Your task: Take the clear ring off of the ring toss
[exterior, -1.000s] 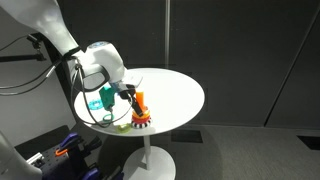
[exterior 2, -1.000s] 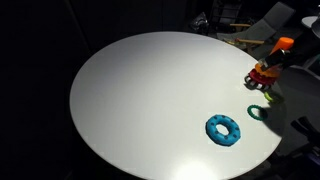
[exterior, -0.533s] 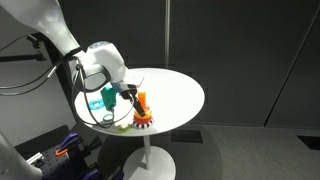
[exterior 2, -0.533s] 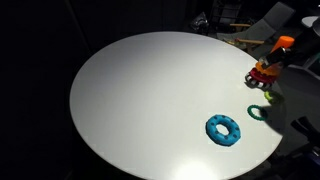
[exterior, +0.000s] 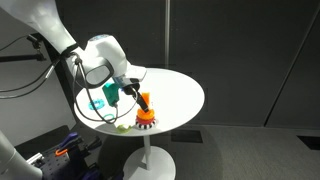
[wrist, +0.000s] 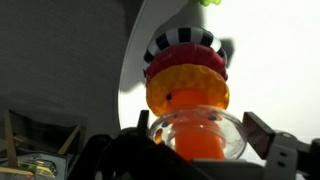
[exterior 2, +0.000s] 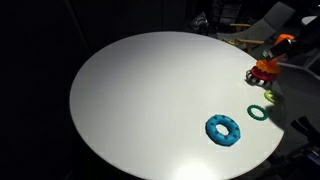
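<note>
The ring toss [exterior: 145, 113] stands near the table's edge and also shows in an exterior view [exterior 2: 267, 67]. In the wrist view its orange peg [wrist: 187, 85] rises from a black-and-white striped base. The clear ring [wrist: 197, 128] sits around the peg, well up from the base. My gripper [wrist: 203, 140] has one finger on each side of the clear ring and is shut on it. In an exterior view the gripper [exterior: 130, 90] is around the top of the peg.
A round white table [exterior 2: 150, 100] on a pedestal carries everything. A bright blue scalloped ring [exterior 2: 224, 130], a thin teal ring [exterior 2: 259, 112] and a small yellow-green ring [exterior 2: 270, 96] lie near the ring toss. A teal object [exterior: 98, 99] sits on my wrist.
My gripper has moved up and slightly toward the table's middle. The ring toss has shifted a little with it.
</note>
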Controlling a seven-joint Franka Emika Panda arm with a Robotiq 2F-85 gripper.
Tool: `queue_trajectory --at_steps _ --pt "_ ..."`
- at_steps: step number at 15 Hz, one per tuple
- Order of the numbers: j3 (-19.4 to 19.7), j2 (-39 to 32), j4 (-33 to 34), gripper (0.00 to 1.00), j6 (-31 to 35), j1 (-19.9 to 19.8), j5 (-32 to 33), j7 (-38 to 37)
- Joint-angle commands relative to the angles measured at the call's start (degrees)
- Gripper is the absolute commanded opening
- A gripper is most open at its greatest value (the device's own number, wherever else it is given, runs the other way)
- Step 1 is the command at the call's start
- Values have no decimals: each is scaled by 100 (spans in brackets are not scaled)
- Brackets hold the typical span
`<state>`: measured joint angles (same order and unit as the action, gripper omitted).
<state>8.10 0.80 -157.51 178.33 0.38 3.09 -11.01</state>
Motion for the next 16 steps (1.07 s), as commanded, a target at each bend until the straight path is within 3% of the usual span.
queue_trajectory --at_steps 1,5,9,16 --pt "-98 578 105 67 -622 -76 544 -609" --pt "-356 1137 200 67 -1224 13 546 -895" --pt "-835 1531 286 67 -1717 -86 24 -671" --pt "-1183 1417 365 67 -2221 -21 -251 -570"
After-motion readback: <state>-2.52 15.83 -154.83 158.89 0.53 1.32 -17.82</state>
